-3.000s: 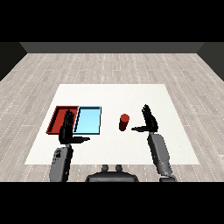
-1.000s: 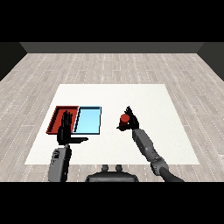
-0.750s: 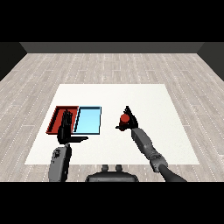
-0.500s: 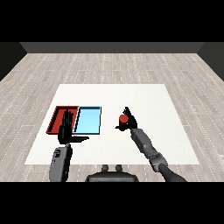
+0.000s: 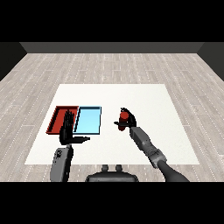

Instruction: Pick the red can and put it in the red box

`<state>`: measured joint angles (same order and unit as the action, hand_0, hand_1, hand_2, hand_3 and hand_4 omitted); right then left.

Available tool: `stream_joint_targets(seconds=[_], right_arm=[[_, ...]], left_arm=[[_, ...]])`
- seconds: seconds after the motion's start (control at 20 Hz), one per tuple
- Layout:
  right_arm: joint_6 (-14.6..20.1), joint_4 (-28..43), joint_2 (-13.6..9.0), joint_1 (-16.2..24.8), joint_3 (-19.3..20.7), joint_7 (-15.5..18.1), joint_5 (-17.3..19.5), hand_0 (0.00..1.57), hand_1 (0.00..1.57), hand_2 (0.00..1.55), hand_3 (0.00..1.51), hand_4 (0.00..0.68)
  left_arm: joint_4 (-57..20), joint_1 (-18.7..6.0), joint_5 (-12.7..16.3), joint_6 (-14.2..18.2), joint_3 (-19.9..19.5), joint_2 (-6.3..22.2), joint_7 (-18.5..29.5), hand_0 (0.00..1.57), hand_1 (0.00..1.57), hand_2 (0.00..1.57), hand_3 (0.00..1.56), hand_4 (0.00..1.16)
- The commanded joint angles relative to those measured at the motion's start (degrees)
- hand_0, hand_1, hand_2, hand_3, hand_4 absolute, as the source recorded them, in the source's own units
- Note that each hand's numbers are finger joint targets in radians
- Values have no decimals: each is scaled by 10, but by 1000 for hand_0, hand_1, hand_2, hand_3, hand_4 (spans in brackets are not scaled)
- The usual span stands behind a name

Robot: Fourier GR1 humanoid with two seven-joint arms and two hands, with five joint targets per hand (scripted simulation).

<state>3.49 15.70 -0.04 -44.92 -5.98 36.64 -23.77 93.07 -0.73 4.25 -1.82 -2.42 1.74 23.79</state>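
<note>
Right hand (image 5: 127, 122) curled round red can (image 5: 124, 116), still about where it was before, left hand (image 5: 67, 130) spread, unmoved.

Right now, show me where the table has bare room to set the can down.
Bare table lies right of the red can in the right hand, along the far edge beyond both trays, and between the blue tray and the can. Crowded: the left hand overlaps the red tray.

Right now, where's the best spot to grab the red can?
Around its round side, coming from the right. The red can stands upright, and the right robot hand is curled round it from that side.
</note>
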Motion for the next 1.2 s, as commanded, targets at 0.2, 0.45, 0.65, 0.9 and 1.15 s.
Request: stream_joint_targets(seconds=[0.2, 0.45, 0.65, 0.9, 1.15], right_arm=[[52, -9, 0, -8, -12, -2, 1, 1467, 1467, 1450, 1400, 595], [75, 34, 0, 22, -46, 4, 20, 1473, 1473, 1443, 1385, 597], [99, 98, 0, 22, -79, -24, 6, 1438, 1438, 1437, 1373, 607], [105, 197, -33, 37, -77, -60, 42, 1418, 1418, 1432, 1372, 619], [122, 332, -48, 103, -96, -85, 65, 1445, 1445, 1432, 1377, 630]], left_arm=[[0, 7, 10, -11, -11, 7, 12, 0, 0, 0, 0, 0], [-32, -23, 18, -19, -23, 20, -4, 0, 0, 0, 0, 0], [19, -23, -1, 5, 20, -9, -39, 0, 0, 0, 0, 0], [-34, -21, -4, -13, 20, -9, 1, 0, 0, 0, 0, 0], [-18, -16, -37, 24, 62, -17, -4, 0, 0, 0, 0, 0]])
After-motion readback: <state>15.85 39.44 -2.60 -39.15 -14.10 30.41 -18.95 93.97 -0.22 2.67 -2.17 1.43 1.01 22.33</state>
